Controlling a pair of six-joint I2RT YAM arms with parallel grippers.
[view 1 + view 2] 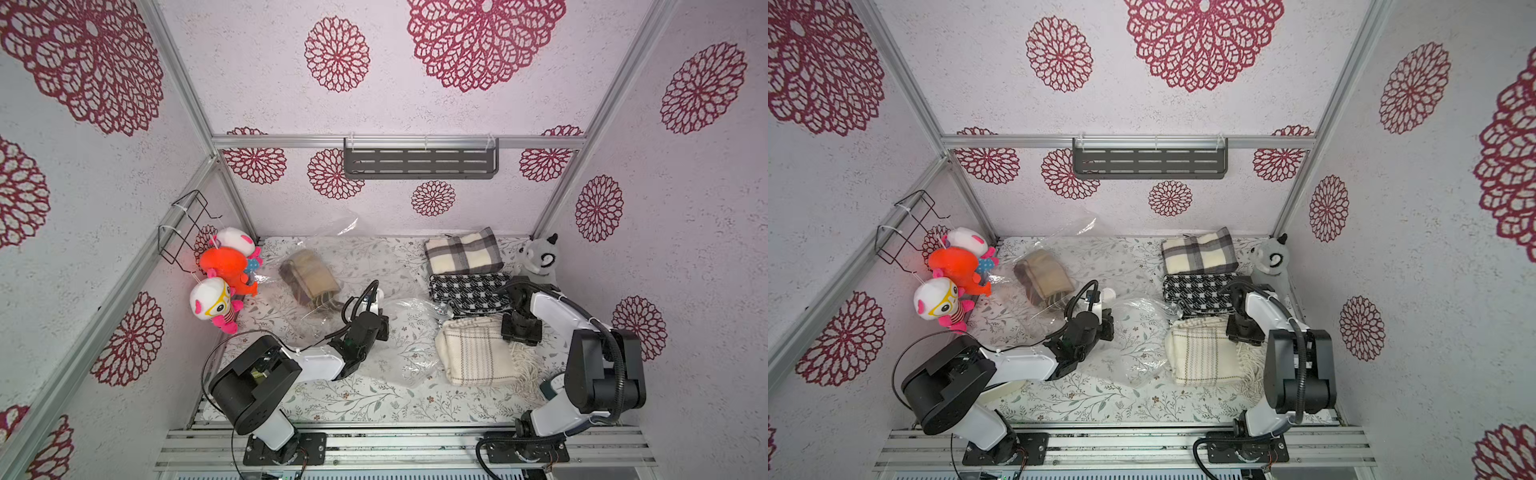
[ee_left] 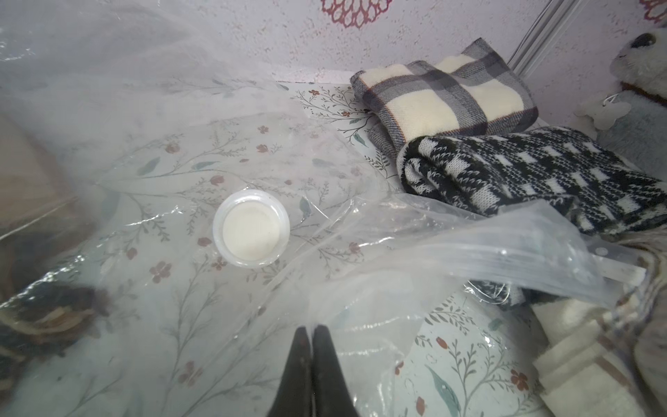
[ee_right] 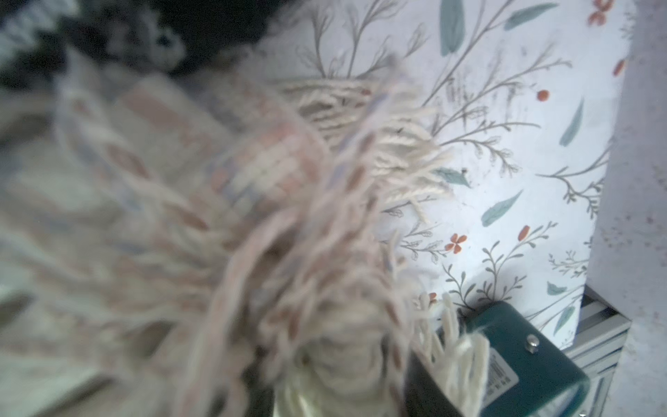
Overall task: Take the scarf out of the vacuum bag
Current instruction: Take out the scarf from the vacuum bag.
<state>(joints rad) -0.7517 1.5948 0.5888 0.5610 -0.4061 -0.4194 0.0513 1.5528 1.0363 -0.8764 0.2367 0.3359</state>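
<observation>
— when you looked down from above, where was the vacuum bag (image 1: pixel 409 345)?
— it lay slack and crinkled at the centre of the bench (image 1: pixel 353 399). in the left wrist view its round white valve cap (image 2: pixel 251 228) faced up.
— and the scarf?
— the cream scarf (image 1: pixel 473 355) lay folded on the bench at about four o'clock, outside the bag, with its nine o'clock edge against the plastic. its fringe (image 1: pixel 525 368) spread out on its three o'clock side.
— what were the fingers doing?
— the left fingers (image 2: pixel 299 364) were pressed together, pinching a fold of the bag's film. the right arm's wrist (image 1: pixel 520 330) hung over the fringe. the right wrist view was mostly blurred wool, but the right fingers were apart.
— anything else on the bench?
— a black-and-white knit scarf (image 1: pixel 467 291) sat at two o'clock, just beside the cream one, and a grey plaid scarf (image 1: pixel 461 251) lay beyond it at one o'clock. the vacuum bag held a brown scarf at ten o'clock. bright plush toys (image 1: pixel 224 270) sat at nine o'clock.
</observation>
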